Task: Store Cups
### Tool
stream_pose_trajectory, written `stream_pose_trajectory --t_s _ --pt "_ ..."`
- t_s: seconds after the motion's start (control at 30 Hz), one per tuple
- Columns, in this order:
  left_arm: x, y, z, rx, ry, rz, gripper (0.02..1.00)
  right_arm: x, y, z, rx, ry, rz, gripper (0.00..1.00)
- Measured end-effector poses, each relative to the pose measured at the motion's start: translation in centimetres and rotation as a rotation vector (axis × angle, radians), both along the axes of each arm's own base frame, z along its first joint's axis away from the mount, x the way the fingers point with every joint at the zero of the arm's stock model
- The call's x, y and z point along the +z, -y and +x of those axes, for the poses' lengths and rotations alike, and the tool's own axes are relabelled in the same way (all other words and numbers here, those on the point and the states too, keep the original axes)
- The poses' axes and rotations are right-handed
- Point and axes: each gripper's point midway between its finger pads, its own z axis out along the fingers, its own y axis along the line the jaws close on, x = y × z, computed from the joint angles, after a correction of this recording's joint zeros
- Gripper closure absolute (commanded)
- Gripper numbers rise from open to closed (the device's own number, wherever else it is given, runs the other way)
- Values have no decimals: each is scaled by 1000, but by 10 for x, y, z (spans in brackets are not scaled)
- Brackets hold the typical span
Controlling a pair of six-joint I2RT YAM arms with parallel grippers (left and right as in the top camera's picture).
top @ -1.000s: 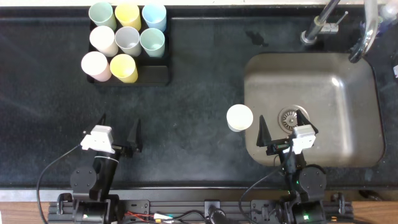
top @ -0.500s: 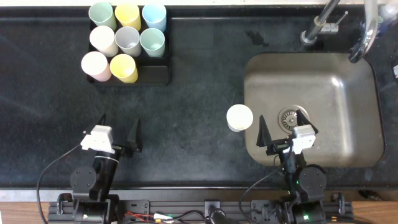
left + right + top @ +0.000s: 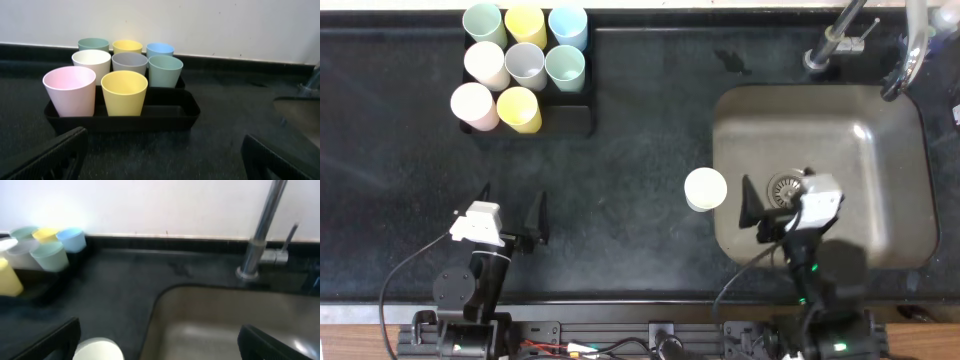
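Tray first: the black tray (image 3: 150,120) sits toward the far left corner of the desk (image 3: 630,210), close to the back edge. I count eight cups standing upright in it, mouths up. The back row is the green cup (image 3: 93,45), a yellow cup (image 3: 127,46) and the blue cup (image 3: 160,49). The middle row is the cream cup (image 3: 91,60), the grey cup (image 3: 129,62) and the teal cup (image 3: 165,70). The near row is the pink cup (image 3: 70,90) with a second yellow cup (image 3: 124,91) just beside it. Next to those, the tray's near right corner shows bare black floor.

The one I'm after is the loose white cup (image 3: 705,188). It's out on the desk near the middle, just beside the left rim of the sink (image 3: 880,130) and well apart from the tray. I can't tell from here whether its mouth is up or down.

My left end effector (image 3: 510,205) is released with its fingers spread wide. It's near the front edge of the desk, facing the tray and gripping nothing.

My right end effector (image 3: 775,195) is released too, jaws wide and nothing between them. It hangs over the left part of the sink by the drain (image 3: 786,186). The white cup is just off to its left, not touched.

The faucet (image 3: 835,40) stands at the back edge behind the sink.
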Motion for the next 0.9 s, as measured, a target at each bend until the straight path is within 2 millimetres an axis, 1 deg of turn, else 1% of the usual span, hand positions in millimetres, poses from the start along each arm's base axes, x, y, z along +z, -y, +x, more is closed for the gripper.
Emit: stream_pose_trajectory --t_s 0.03,0.13,0.27,0.37,0.43,0.5,0.63,0.73,0.9 --pt "0 0 0 0 0 0 18 12 -2 1 8 -31 -1 3" --pt "0 0 0 0 0 0 18 38 -7 3 35 -162 -9 5" --pt "0 0 0 0 1 0 18 51 -14 -2 74 -389 -20 3" --pt "0 0 0 0 1 0 18 52 -20 -6 101 -572 -23 5" --pt "0 0 0 0 0 0 20 47 -25 -9 124 -688 -18 5" --pt "0 0 0 0 1 0 18 39 -29 -13 143 -797 -7 5" --pt "0 0 0 0 1 0 18 8 -36 -22 169 -1037 10 5" --pt "0 0 0 0 1 0 18 -12 -38 -26 173 -1179 8 5" --pt "0 0 0 0 1 0 20 -35 -37 -21 167 -1304 -12 3"
